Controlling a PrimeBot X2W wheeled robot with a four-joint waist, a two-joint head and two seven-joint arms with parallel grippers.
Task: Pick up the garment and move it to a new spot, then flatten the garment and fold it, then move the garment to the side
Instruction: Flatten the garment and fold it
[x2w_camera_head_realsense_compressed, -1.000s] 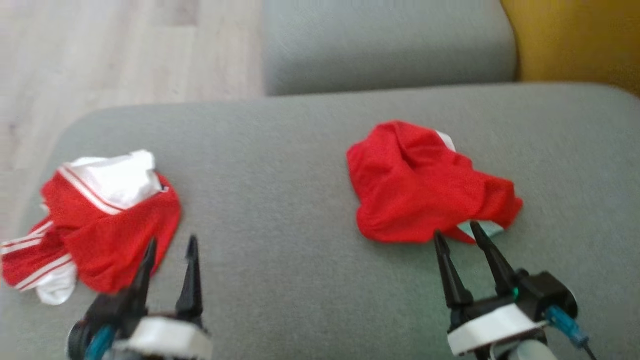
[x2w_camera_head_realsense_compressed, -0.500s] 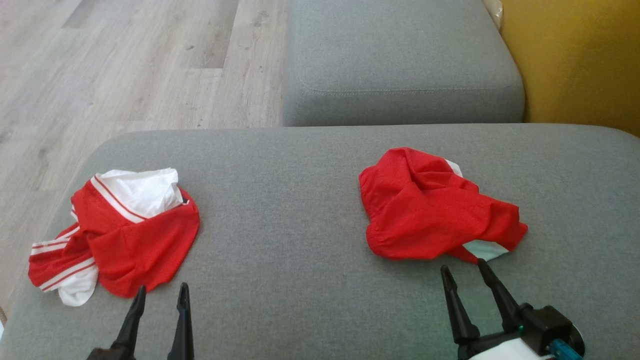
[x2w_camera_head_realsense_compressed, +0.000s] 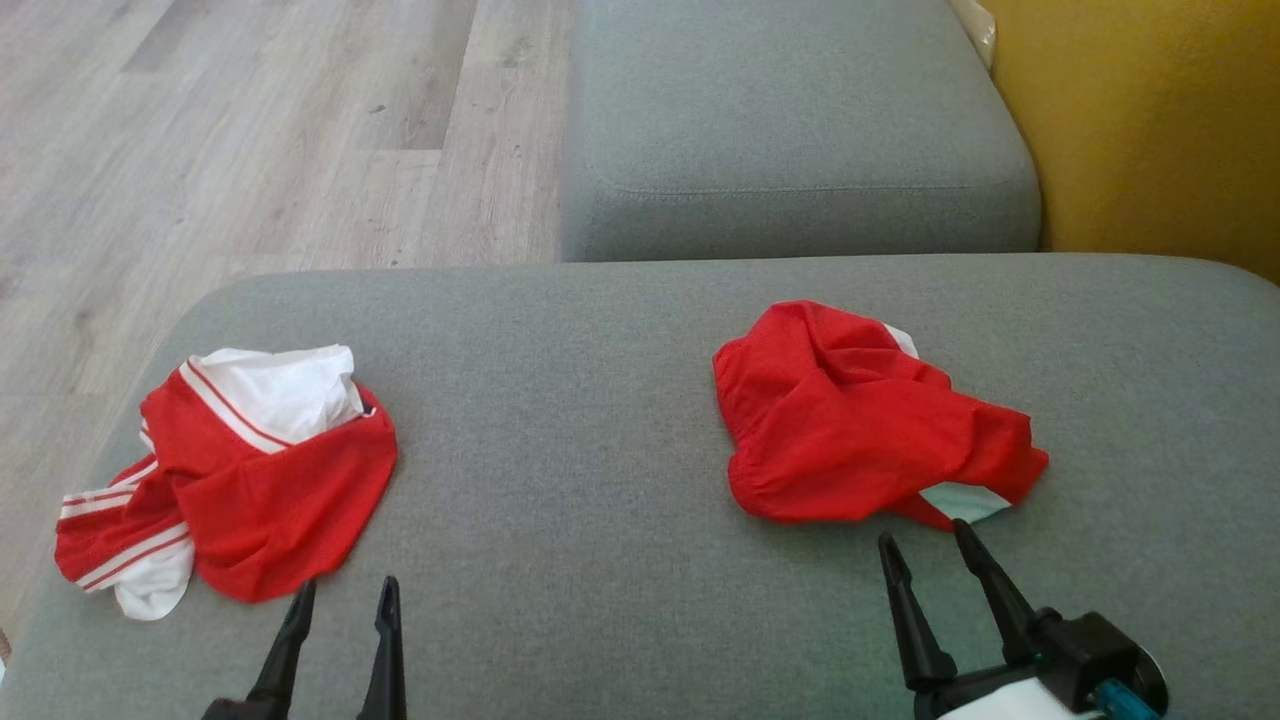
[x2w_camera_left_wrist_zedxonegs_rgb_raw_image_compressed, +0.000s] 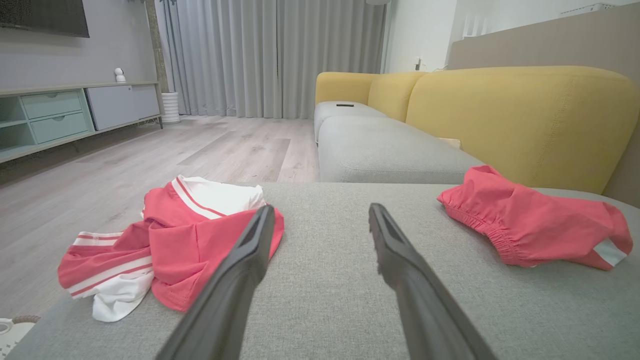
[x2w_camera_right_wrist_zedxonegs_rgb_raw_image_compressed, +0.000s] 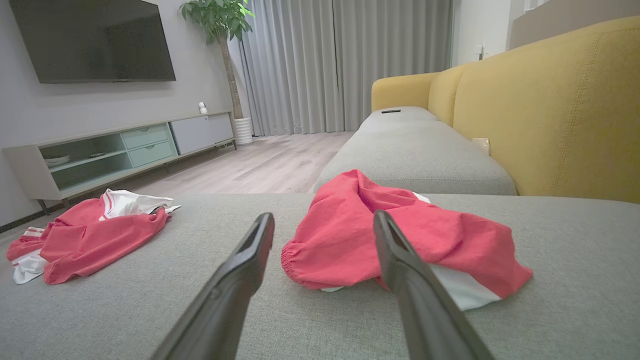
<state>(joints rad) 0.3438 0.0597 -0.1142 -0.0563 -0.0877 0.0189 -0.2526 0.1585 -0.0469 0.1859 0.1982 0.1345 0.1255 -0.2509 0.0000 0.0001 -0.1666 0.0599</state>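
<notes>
Red shorts (x2w_camera_head_realsense_compressed: 870, 430) lie crumpled right of centre in the head view on a grey cushion (x2w_camera_head_realsense_compressed: 580, 400). A white patch at their lower edge sits just beside the tips of the right gripper (x2w_camera_head_realsense_compressed: 923, 533), whose fingers stand wide apart and empty. At lower left the left gripper (x2w_camera_head_realsense_compressed: 347, 585) is spread wide too, holding nothing, near a red-and-white shirt (x2w_camera_head_realsense_compressed: 260, 480). The right wrist view, looking level across the cushion, adds the room beyond: a wall television (x2w_camera_right_wrist_zedxonegs_rgb_raw_image_compressed: 95, 40), a potted plant (x2w_camera_right_wrist_zedxonegs_rgb_raw_image_compressed: 215, 15), grey curtains (x2w_camera_right_wrist_zedxonegs_rgb_raw_image_compressed: 325, 65) and a yellow backrest (x2w_camera_right_wrist_zedxonegs_rgb_raw_image_compressed: 550, 100).
</notes>
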